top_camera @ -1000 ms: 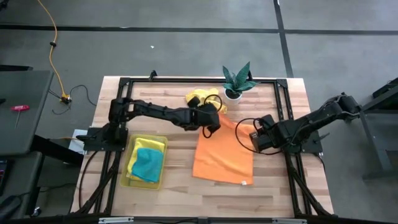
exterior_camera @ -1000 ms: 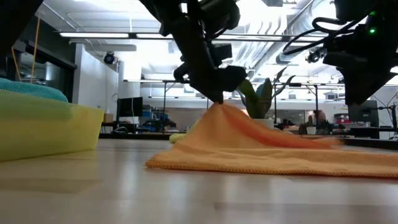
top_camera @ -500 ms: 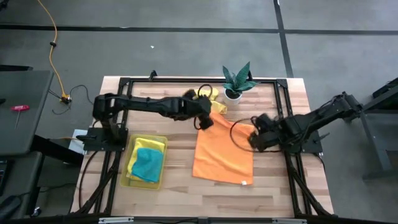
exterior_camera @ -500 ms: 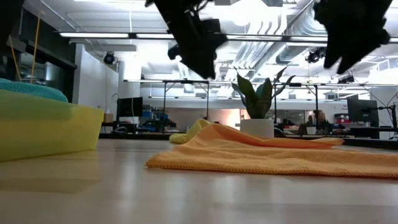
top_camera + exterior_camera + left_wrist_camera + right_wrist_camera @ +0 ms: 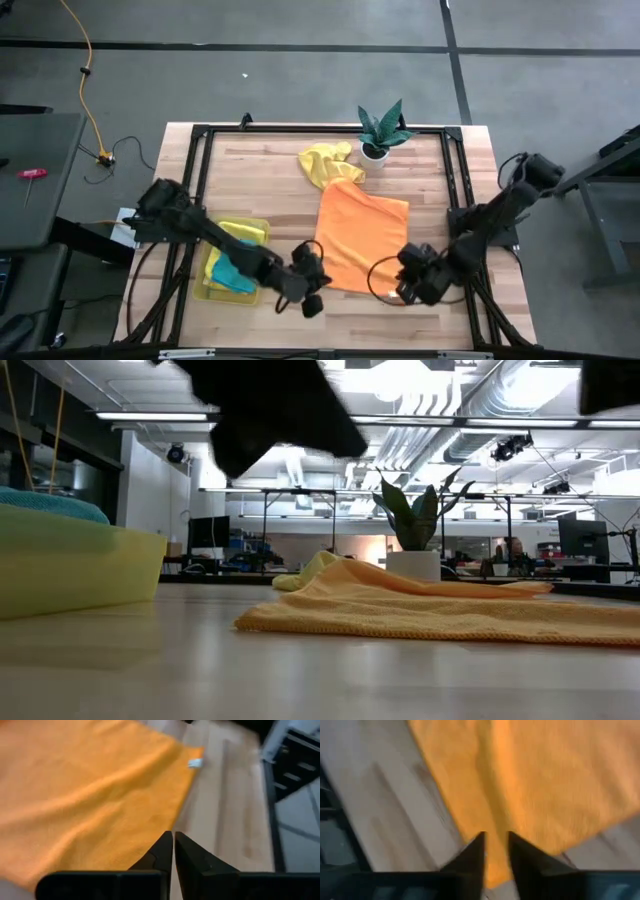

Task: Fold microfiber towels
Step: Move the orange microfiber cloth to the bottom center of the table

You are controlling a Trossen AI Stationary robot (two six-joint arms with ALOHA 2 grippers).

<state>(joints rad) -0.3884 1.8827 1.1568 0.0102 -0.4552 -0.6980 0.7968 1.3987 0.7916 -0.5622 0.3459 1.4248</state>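
Both arms have swung from the upper middle of the high view down to the lower edge. We see our left gripper [image 5: 312, 300] at the orange towel's [image 5: 362, 240] lower left corner, fingers [image 5: 165, 851] pressed together on nothing. Our right gripper [image 5: 408, 290] sits at the lower right corner, its fingers [image 5: 475, 852] a narrow gap apart over the towel's hem; we cannot tell if they pinch it. We count one orange towel, soft and napped, spread roughly rectangular at centre; one crumpled yellow towel [image 5: 326, 162] above it beside one potted plant [image 5: 380, 130]; one teal towel [image 5: 228, 270] in the translucent yellow tray [image 5: 212, 285] at lower left.
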